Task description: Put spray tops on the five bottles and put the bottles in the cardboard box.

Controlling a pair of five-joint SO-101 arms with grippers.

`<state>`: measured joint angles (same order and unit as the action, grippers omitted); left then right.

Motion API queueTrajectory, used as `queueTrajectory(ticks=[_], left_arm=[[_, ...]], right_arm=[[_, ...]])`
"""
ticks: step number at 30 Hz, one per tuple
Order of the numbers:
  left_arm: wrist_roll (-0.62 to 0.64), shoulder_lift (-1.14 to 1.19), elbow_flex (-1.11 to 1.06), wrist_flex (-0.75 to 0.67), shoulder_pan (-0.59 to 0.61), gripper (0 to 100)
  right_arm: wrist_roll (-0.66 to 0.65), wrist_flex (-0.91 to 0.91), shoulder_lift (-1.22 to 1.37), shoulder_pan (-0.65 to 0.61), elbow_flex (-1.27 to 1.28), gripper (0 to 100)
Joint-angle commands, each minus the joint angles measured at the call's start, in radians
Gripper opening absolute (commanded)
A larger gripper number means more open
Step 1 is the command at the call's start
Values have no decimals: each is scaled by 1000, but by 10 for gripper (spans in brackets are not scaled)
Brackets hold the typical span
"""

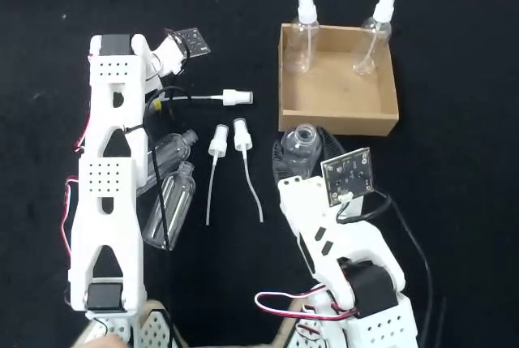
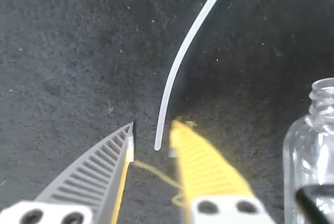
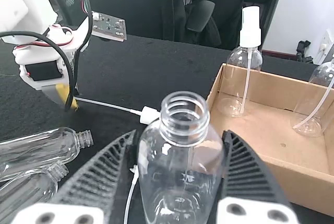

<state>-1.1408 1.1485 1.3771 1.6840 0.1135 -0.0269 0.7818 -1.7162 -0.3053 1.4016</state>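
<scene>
Beside the box (image 1: 336, 125), right gripper (image 3: 180, 136) holding bottle (image 3: 181, 177)

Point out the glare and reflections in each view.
High view: faint glints on the lying bottles; the black table stays matte. Left wrist view: pale sheen on the nearby bottle. Right wrist view: white highlights on the held bottle in the right claw, bright wall behind.
</scene>
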Motion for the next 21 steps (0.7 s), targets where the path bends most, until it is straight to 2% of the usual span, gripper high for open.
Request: queueTrajectory(ticks=[1,5,9,13,17,21], left_arm=[[-9,-14,58,-14,-8,239],[-9,-14,56,-60,-10,301],[-8,-12,48,-103,-8,286],[-8,-12,48,-103,-10,221],[-8,-12,48,-77,-10,84],[-8,-12,48,-68,-5,80]], right_arm=[[2,6,10,-9,-8,191],[2,6,10,-9,-8,191],[2,6,10,-9,-8,191],[2,6,10,-9,-8,191],[2,5,10,-9,-8,191],[2,5,10,-9,-8,191]])
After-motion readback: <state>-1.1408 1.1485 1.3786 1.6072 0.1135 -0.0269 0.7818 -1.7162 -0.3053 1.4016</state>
